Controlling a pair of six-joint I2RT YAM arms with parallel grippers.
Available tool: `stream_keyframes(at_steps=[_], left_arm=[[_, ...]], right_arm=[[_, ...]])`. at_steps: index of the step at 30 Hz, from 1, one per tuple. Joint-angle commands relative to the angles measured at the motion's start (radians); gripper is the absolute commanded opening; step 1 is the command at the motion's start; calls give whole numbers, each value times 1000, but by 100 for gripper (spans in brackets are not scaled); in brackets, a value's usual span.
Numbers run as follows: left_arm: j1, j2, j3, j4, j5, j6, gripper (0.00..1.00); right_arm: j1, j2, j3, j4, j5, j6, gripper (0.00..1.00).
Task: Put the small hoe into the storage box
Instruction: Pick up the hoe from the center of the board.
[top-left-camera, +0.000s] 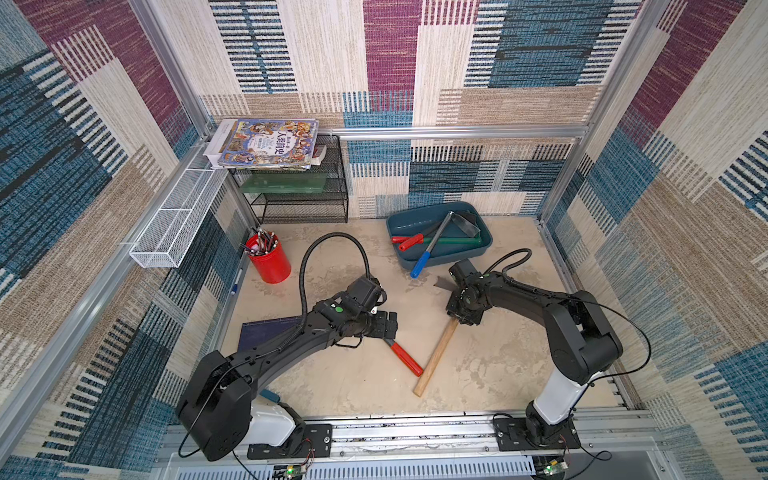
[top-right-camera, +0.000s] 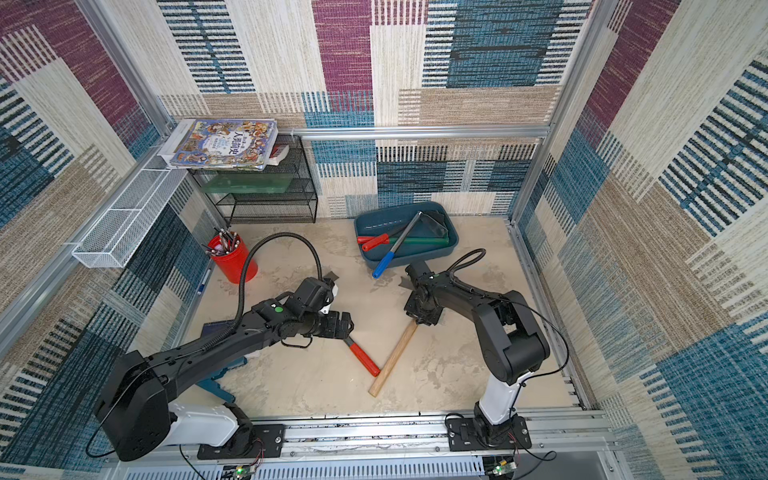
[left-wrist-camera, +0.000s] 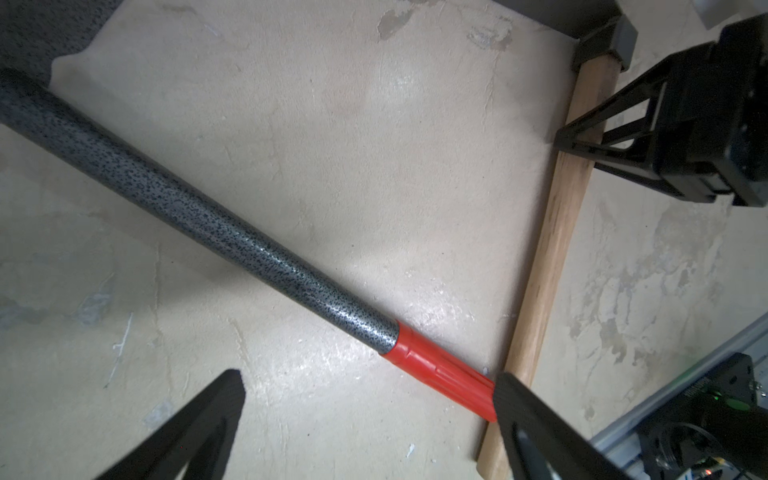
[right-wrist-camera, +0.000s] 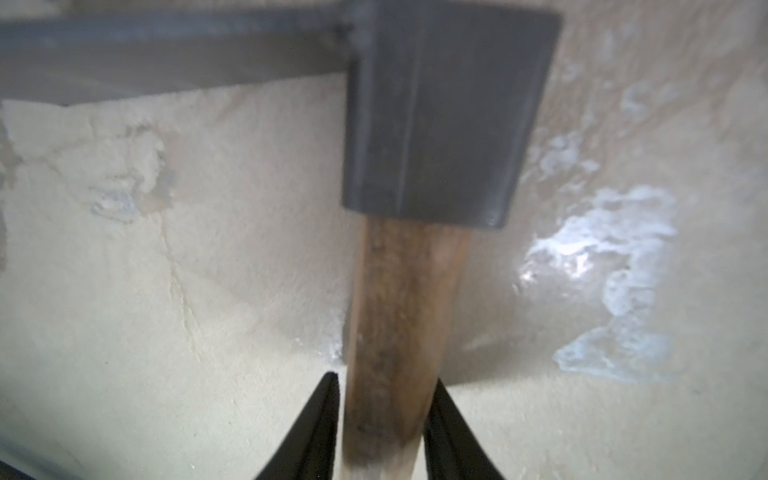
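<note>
While left jaws gape (wide), right jaws flank small hoe (right-wrist-camera: 399, 316)

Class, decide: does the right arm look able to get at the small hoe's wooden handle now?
Likely yes: the right gripper straddles the small hoe's wooden handle near its metal head, with nothing in between.

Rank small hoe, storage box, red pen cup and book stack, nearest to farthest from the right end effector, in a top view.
1. small hoe, handle at the right end effector
2. storage box, just behind
3. red pen cup, far left
4. book stack, back-left corner
</note>
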Motion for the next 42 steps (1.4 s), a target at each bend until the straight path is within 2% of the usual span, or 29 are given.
stream_keyframes(at_steps=[1, 11, 18, 20, 23, 28, 42], left_arm=[[1, -1, -5, 12, -14, 5, 97], [-1, 0, -14, 16, -15, 2, 97], [-3, 0, -15, 17, -19, 1, 97], [-2, 0, -13, 17, -20, 0, 97], [-3, 0, -13, 18, -21, 0, 97], [-3, -1, -12, 14, -22, 1, 97], [-4, 2, 6, 1, -31, 9, 97]], right_arm=[[3, 6, 7, -10, 18, 2, 37], [3, 21, 7, -6, 14, -8, 34], [2, 12, 8, -10, 15, -9, 25], [-2, 8, 7, -10, 15, -8, 20], [-7, 4, 6, -9, 5, -8, 7], [-10, -15, 10, -8, -5, -7, 0], [-57, -123, 24, -29, -43, 0, 0]])
